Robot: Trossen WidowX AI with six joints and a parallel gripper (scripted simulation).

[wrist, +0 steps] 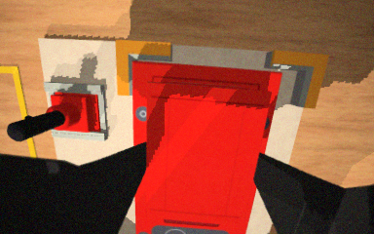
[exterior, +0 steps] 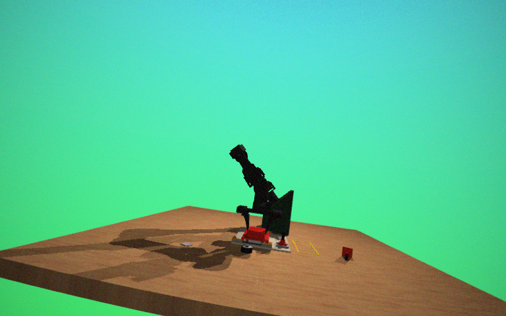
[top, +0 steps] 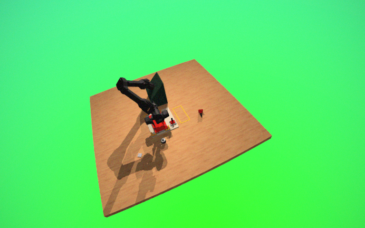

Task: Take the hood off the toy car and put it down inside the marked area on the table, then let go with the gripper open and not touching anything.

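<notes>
The wooden worktop carries a pale base plate with the toy car on it, and the yellow marked area lies just beside that plate. The hand is down over the car, its dark fingers pinching the red hood by its long sides, the hood not yet off. If the hood clings, I think lifting could drag the whole car or tilt it; a slip might also knock the small red lever nearby.

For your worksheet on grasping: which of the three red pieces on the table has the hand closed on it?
The large flat red hood on the toy car; the others stand apart.
</notes>
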